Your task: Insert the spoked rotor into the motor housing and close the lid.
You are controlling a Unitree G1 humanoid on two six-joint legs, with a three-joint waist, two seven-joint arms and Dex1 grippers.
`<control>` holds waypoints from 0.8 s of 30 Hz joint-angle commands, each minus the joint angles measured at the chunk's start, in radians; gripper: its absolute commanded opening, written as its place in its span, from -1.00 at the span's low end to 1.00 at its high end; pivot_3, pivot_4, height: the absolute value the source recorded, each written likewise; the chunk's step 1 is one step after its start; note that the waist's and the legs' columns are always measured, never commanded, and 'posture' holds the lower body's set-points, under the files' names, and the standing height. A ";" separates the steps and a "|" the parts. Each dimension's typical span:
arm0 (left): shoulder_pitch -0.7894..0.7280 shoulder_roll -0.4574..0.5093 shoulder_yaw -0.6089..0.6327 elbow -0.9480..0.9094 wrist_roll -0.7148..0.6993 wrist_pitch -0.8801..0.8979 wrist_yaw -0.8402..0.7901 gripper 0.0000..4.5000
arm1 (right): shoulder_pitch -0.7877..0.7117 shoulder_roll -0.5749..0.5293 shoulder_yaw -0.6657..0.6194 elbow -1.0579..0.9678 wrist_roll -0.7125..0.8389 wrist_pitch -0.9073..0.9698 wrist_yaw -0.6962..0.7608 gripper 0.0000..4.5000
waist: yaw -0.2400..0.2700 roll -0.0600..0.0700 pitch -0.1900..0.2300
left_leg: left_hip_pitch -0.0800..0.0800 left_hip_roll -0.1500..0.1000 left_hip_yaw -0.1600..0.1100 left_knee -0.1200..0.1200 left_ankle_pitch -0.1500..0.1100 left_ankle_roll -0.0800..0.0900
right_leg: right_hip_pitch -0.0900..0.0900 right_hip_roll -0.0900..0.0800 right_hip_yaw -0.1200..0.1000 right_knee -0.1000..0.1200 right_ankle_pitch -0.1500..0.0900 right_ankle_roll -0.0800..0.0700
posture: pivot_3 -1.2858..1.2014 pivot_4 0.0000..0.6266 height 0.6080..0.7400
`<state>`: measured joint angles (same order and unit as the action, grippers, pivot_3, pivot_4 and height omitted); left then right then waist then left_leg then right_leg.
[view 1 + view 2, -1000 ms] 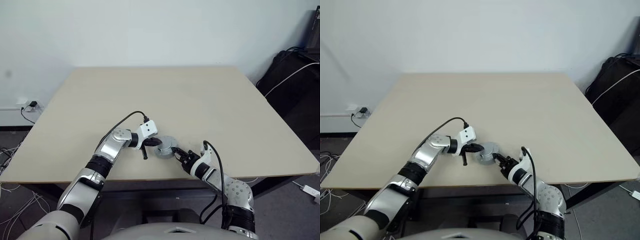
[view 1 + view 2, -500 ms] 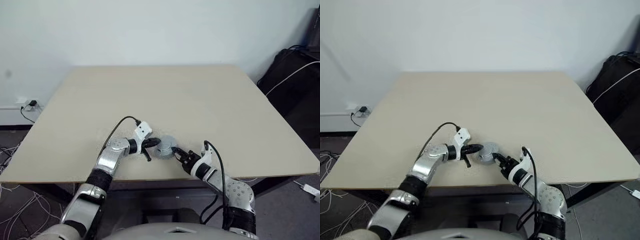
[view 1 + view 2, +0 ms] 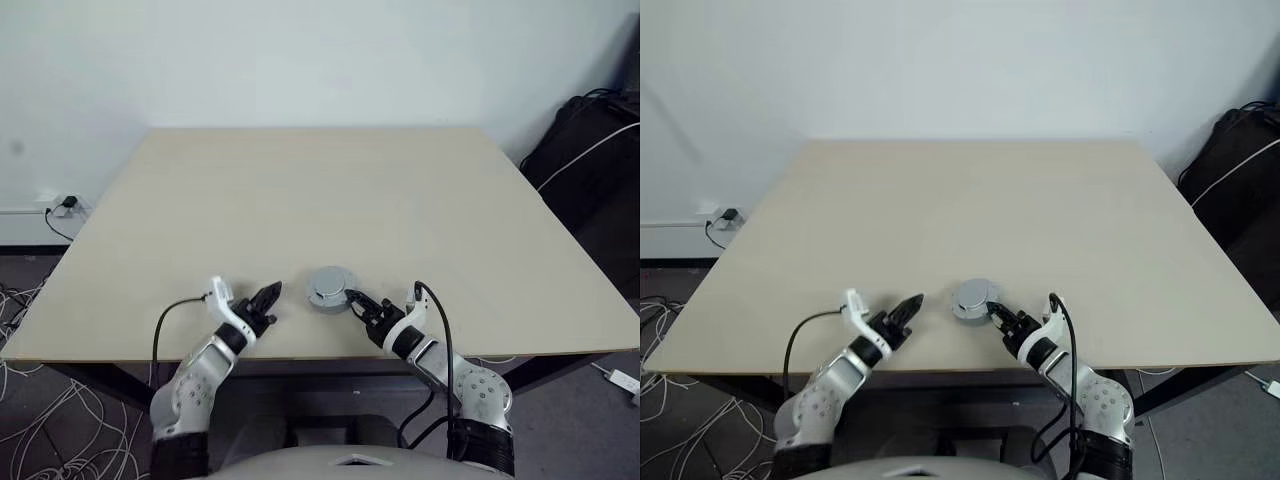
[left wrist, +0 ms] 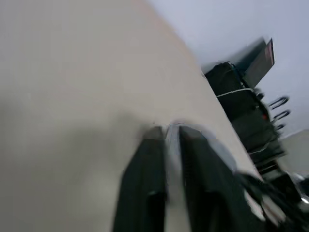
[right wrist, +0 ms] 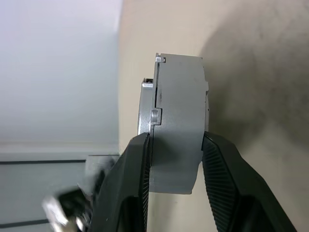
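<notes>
The right hand (image 3: pixel 352 300) clamps the motor housing (image 3: pixel 329 287) by its sides, lid (image 5: pixel 146 111) seated on it, near the surface's (image 3: pixel 340 200) front edge. The left hand (image 3: pixel 268 296) hangs apart to its left, fingers slightly parted, empty.

On the beige table (image 3: pixel 970 200), the right gripper (image 3: pixel 992 311) clasped the closed silver motor housing (image 3: pixel 973 297) from four o'clock; the left gripper (image 3: pixel 911 303) hovered apart at nine o'clock.
</notes>
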<state>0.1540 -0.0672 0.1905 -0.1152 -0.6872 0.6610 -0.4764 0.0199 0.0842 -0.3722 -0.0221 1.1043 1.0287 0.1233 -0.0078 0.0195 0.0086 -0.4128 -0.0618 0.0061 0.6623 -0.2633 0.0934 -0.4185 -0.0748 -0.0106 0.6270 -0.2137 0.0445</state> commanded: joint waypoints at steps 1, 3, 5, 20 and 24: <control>0.039 -0.091 0.004 -0.094 -0.167 0.058 0.034 -0.14 | -0.057 0.041 0.013 -0.072 0.080 -0.026 0.013 -0.44 | -0.001 0.001 0.001 | 0.000 0.000 0.000 0.000 0.000 0.000 | 0.000 0.000 0.000 0.000 0.000 0.000 | 0.03 -1.00 1.00; 0.053 -0.117 0.015 -0.088 -0.237 0.062 0.072 0.16 | -0.072 0.037 0.019 -0.074 0.089 -0.031 0.013 -0.44 | -0.002 0.001 0.002 | 0.001 0.000 0.000 0.001 0.000 0.000 | 0.002 0.000 0.000 0.000 0.000 0.000 | 0.03 -1.00 1.00; 0.060 -0.124 0.007 -0.076 -0.282 0.060 0.096 0.43 | -0.085 0.033 0.025 -0.076 0.100 -0.034 0.009 -0.44 | -0.002 0.001 0.002 | 0.002 0.000 0.000 0.001 0.000 0.000 | 0.002 0.000 0.000 0.000 0.000 0.000 | 0.03 -1.00 1.00; 0.044 -0.139 -0.103 0.034 -0.532 0.055 0.140 1.00 | -0.078 0.013 0.130 -0.154 0.193 0.003 -0.045 -0.44 | -0.001 0.001 0.002 | 0.002 0.000 0.000 0.001 0.000 0.000 | 0.002 0.002 0.000 -0.001 -0.001 -0.001 | 0.03 -1.00 1.00; 0.044 -0.139 -0.117 0.040 -0.552 0.031 0.141 1.00 | -0.061 0.004 0.159 -0.181 0.221 0.026 -0.068 -0.44 | -0.001 0.001 0.002 | 0.002 0.000 0.000 0.000 0.000 0.000 | 0.002 0.002 0.000 -0.001 -0.001 -0.002 | 0.03 -1.00 1.00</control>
<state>0.1833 -0.0662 0.0887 -0.0763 -1.2101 0.7086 -0.3288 -0.0243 0.0765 -0.2321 -0.1335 1.2622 1.0506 0.0440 -0.0089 0.0202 0.0105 -0.4110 -0.0618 0.0060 0.6625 -0.2630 0.0929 -0.4168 -0.0732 -0.0102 0.6264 -0.2149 0.0427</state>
